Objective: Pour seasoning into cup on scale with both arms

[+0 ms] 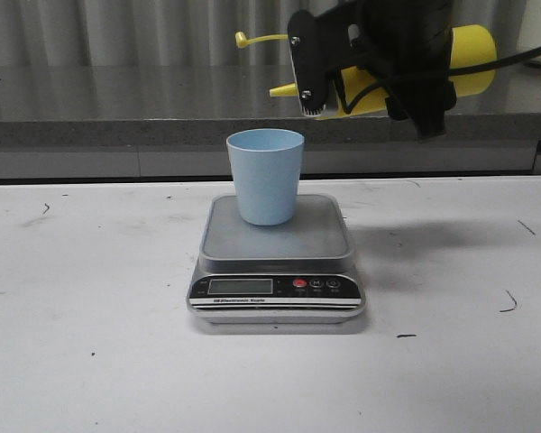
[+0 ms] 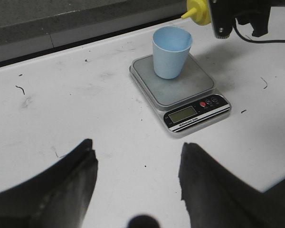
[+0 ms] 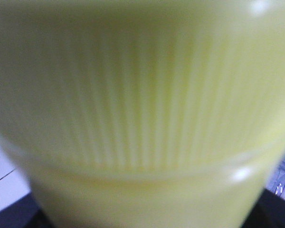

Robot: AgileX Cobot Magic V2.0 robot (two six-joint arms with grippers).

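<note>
A lab-like test bench — scuffed white surface [image 1: 90, 361], grey ledge [image 1: 117, 108] behind it, corrugated grey wall panel [image 1: 144, 32] beyond.

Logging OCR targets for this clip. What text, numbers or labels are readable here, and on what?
"Electronic Scale", roughly: small white print under the LCD on the scale front panel, only partly legible in the front view and left wrist view.
LCD display: no digits can be made out.
Panel buttons: markings too small to read.
seasoning bottle: no label visible.
cup: no print.
</note>
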